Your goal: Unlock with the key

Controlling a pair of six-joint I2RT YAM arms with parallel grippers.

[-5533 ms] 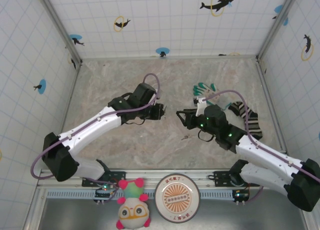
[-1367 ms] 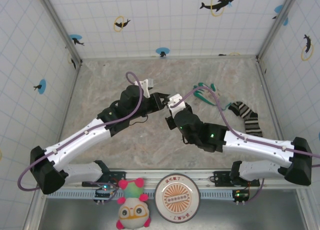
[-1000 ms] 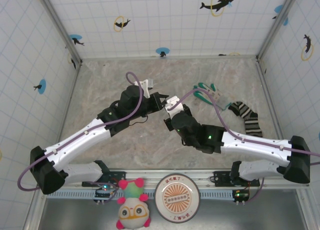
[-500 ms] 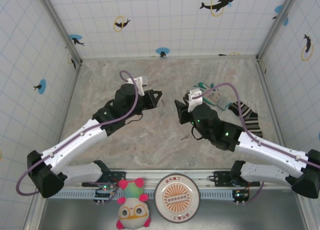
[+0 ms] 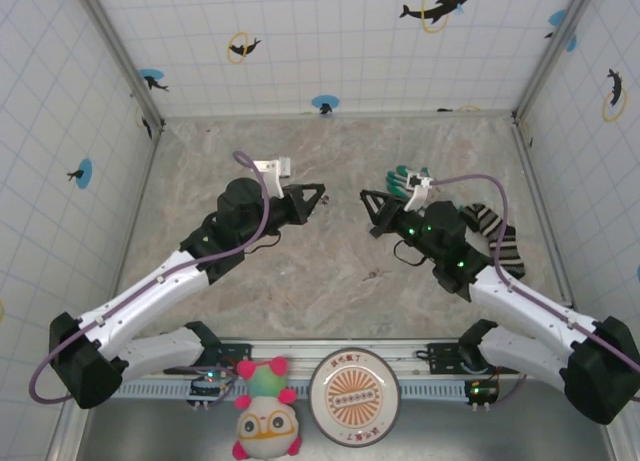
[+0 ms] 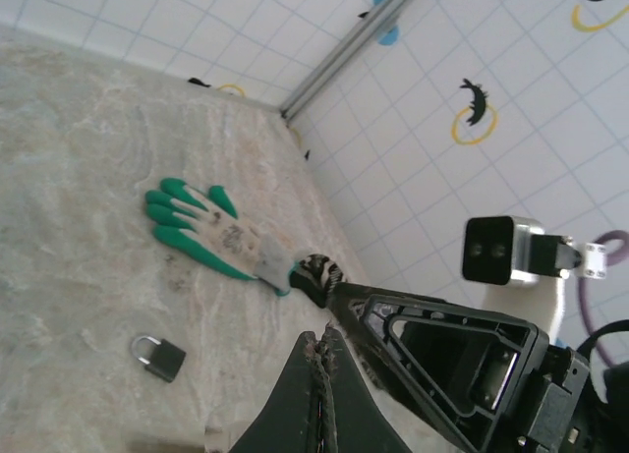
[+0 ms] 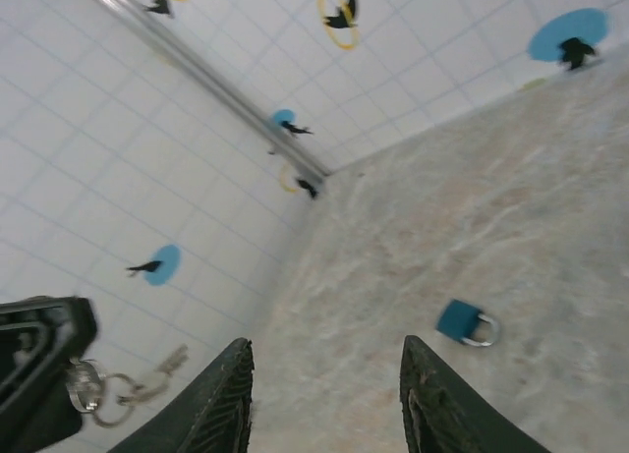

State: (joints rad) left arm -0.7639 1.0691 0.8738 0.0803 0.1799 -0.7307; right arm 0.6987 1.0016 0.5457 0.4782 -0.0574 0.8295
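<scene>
At the left gripper's (image 6: 319, 357) pinched tips, the key (image 7: 157, 368) dangles by its ring (image 7: 86, 382); small, silvery. Right gripper (image 7: 326, 399) spread.

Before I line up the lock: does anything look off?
The key dangles loose on a ring from the shut left claw, not gripped rigidly, so it may swing. The padlock lies unheld on the table.

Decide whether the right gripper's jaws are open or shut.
Open. In the right wrist view the right gripper has its two fingers well apart, with nothing held between them.
</scene>
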